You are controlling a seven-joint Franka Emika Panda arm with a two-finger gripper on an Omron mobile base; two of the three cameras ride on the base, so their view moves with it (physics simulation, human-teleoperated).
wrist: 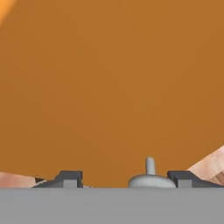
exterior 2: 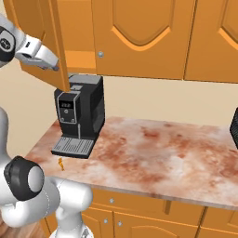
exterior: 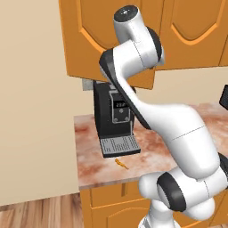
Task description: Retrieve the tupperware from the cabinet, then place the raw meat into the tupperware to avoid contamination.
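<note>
Cabinet door ajar at the upper left, tool at its knob.

In the right base view, the cabinet (exterior 2: 139,37) fills the top of the frame; its leftmost door (exterior 2: 46,42) hangs swung partly out, rigid and hinged, best pulled by its small knob (wrist: 150,175). In the hand view that knob sits low in the frame between the spread fingertips of the tool (wrist: 124,178), not clamped. Lower left on the desk (exterior 2: 153,148), just in front of the coffee machine (exterior 2: 80,116), lies the raw meat (exterior 2: 61,162): a thin sliver, probably light, limp and slippery, best pinched across its middle.
</note>
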